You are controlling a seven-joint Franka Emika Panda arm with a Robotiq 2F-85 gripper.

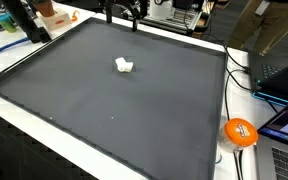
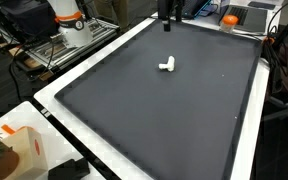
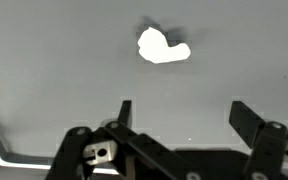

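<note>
A small white lumpy object (image 1: 124, 66) lies on the dark grey mat (image 1: 104, 110); it also shows in an exterior view (image 2: 167, 66) and in the wrist view (image 3: 162, 46). My gripper (image 3: 184, 112) is open and empty, its two black fingers spread wide with bare mat between them. In both exterior views the gripper (image 1: 134, 20) (image 2: 168, 24) hangs high over the far edge of the mat, well above and behind the white object, not touching it.
A clear jar with an orange lid (image 1: 240, 132) lies off the mat's corner beside cables and laptops (image 1: 284, 75). A white and orange robot base (image 2: 72, 25) stands beside the mat. A box (image 2: 24, 150) and a black item (image 2: 69, 171) sit near the front corner.
</note>
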